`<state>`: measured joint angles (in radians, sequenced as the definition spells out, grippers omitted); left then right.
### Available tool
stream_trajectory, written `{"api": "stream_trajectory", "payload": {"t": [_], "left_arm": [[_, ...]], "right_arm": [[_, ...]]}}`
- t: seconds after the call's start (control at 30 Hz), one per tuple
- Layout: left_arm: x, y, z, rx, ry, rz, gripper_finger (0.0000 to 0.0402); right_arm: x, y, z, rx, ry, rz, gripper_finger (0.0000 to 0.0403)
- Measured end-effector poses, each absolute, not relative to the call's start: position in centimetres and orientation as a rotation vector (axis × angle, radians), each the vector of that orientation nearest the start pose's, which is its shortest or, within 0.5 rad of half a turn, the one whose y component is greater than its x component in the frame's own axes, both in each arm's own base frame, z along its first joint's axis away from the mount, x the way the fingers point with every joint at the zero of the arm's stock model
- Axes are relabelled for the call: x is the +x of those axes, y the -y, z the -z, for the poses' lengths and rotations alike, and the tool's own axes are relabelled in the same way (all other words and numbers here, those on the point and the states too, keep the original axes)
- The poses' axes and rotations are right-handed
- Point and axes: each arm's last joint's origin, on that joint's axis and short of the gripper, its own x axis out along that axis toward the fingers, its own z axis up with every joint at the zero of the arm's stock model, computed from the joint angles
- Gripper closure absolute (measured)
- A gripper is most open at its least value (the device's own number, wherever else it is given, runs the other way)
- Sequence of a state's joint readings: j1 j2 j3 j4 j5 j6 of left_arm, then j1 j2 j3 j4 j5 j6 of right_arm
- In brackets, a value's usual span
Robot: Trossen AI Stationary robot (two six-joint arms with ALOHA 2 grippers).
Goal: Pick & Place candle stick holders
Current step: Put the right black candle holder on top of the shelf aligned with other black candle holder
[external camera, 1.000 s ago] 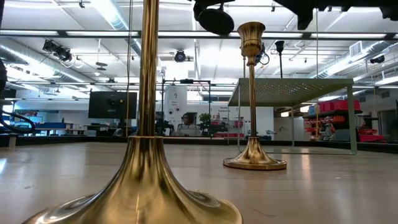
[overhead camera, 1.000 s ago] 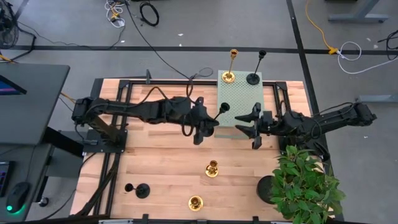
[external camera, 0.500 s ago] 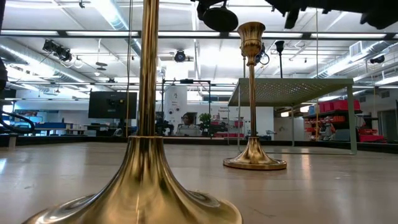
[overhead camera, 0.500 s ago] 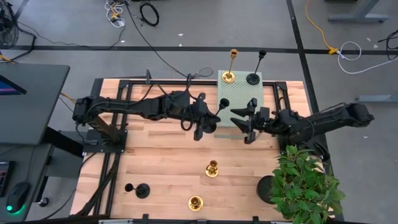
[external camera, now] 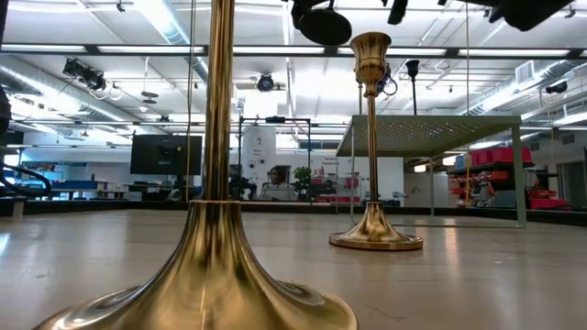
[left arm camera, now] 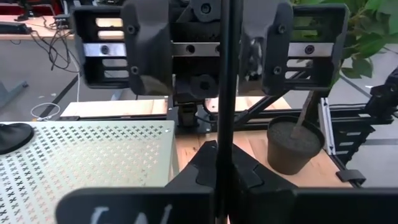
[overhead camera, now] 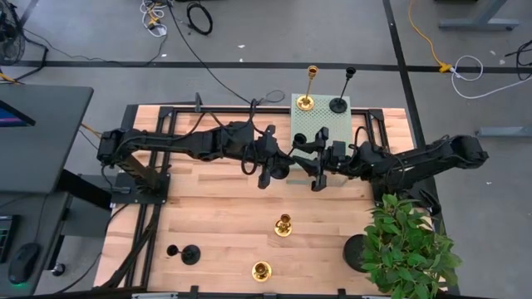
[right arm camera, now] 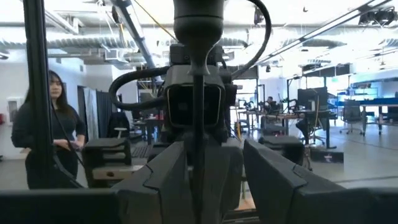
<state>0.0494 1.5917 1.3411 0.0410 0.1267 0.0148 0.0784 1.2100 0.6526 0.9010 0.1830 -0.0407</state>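
My left gripper (overhead camera: 273, 166) is over the table's middle, shut on a black candlestick (overhead camera: 293, 145) held in the air. Its thin stem (left arm camera: 227, 74) rises past my wrist camera to a round end (right arm camera: 198, 15). My right gripper (overhead camera: 317, 164) is open and faces the left one. Its fingers (left arm camera: 124, 43) stand on either side of the stem without touching it. A tall gold candlestick (overhead camera: 307, 91) and a tall black one (overhead camera: 342, 93) stand by their bases on the green perforated stand (overhead camera: 320, 124). Two gold ones (overhead camera: 284, 224) (overhead camera: 263, 270) and a black one (overhead camera: 184, 253) are on the table. My left gripper pinches the black candlestick's thin stem (left arm camera: 219, 155) between its two fingers, which come level from the table's left and lie across the stem. The candlestick is lifted clear of the table, its round end up, a little tilted toward the right gripper.
A black round pot (overhead camera: 357, 249) with a green plant (overhead camera: 407, 245) stands at the near right corner. In the low view a gold candlestick (external camera: 220, 183) stands close in front, with another (external camera: 371, 137) behind it. A person (right arm camera: 43, 130) stands beyond the table.
My right gripper has gone toward the table's left edge, up to the left gripper, so its open fingers now stand around the held black candlestick's stem. The left gripper has kept its hold on the candlestick.
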Motion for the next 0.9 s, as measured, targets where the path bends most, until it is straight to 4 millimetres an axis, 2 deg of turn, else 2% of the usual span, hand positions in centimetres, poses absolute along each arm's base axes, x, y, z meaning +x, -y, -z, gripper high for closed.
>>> {"api": "stream_trajectory", "payload": {"t": [0.17,0.4,0.5,0.67,0.7,0.9], "left_arm": [[37.2,-1.5,-34.5,-0.004,-0.208,0.081,0.0378],[37.2,-1.5,-34.5,0.001,-0.209,0.081,0.0394],[37.2,-1.5,-34.5,0.002,-0.209,0.082,0.0392],[37.2,-1.5,-34.5,0.002,-0.208,0.081,0.0375],[37.2,-1.5,-34.5,0.002,-0.208,0.080,0.0375],[37.2,-1.5,-34.4,0.008,-0.211,0.082,0.0389]], "right_arm": [[26.8,-1.6,-31.3,0.001,0.354,0.112,0.0240],[28.2,-1.7,-31.5,-0.025,0.289,0.114,0.0245],[28.2,-1.6,-31.4,-0.021,0.281,0.126,0.0276],[28.3,-1.7,-31.4,-0.036,0.277,0.113,0.0377],[28.3,-1.7,-31.4,-0.052,0.274,0.105,0.0387],[28.3,-1.7,-31.3,-0.050,0.262,0.098,0.0394]]}}
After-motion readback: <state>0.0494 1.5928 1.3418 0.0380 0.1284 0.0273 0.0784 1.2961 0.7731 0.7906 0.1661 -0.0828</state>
